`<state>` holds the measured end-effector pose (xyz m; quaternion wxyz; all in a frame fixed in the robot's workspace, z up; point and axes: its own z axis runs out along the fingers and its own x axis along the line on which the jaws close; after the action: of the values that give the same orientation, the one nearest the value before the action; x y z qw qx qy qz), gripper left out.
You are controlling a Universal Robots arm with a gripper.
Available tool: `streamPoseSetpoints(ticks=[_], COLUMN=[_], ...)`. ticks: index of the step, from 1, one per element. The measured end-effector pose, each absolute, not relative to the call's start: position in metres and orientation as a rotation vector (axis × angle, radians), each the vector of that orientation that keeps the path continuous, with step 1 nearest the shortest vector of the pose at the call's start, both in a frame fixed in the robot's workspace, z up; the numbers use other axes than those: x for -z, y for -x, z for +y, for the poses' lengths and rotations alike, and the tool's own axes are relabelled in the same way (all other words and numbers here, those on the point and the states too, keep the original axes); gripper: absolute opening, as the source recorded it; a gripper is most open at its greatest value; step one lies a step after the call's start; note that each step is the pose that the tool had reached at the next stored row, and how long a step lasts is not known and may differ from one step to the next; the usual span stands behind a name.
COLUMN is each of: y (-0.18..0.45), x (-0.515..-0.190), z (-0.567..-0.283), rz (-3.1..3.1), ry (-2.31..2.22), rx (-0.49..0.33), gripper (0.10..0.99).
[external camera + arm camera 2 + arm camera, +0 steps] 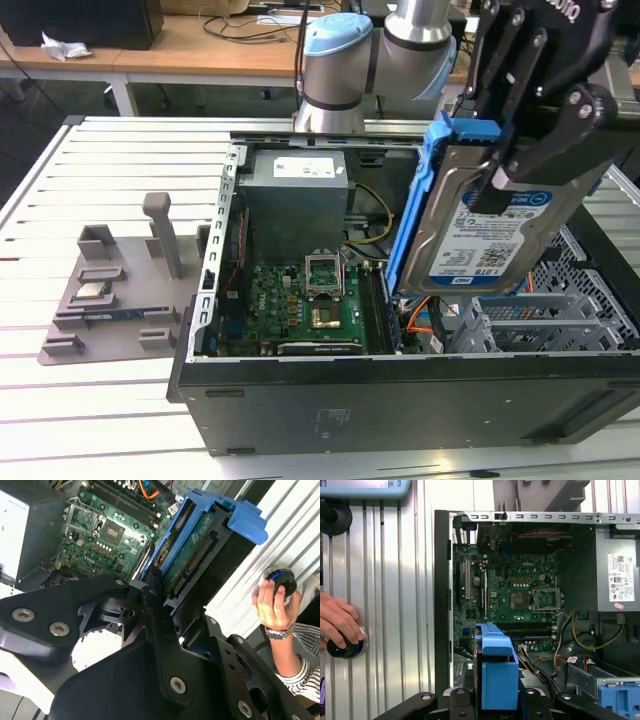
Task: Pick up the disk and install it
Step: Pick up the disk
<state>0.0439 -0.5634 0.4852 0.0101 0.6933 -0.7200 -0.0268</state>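
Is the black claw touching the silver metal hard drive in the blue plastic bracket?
Touching. The exterior view shows the black gripper clamped on the labelled face of the silver hard drive, holding it above the open computer case.

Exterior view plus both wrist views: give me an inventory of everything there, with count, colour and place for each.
disk: one, silver with a blue bracket, held tilted above the open case.
computer case: one, black, lying open on the table.
motherboard: one, green, inside the case.
power supply: one, grey, inside the case beside the motherboard.
fixture tray: one, grey, on the table at the exterior view's left.
chip: one, silver, on the tray.
table: one, silver and slatted, under the case and tray.
round button: one, black, on the table beside the case.
person's hand: one, resting on the button.
arm: one, grey and light blue, behind the case.
gripper: one, black, fingers shut on the disk.
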Motion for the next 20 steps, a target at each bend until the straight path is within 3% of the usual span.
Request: streamPoseSetpoints(ticks=[20], y=[-0.121], x=[-0.47], z=[-0.563], rz=[-2.223], ry=[-2.169], rx=[0.103], gripper=[0.369])
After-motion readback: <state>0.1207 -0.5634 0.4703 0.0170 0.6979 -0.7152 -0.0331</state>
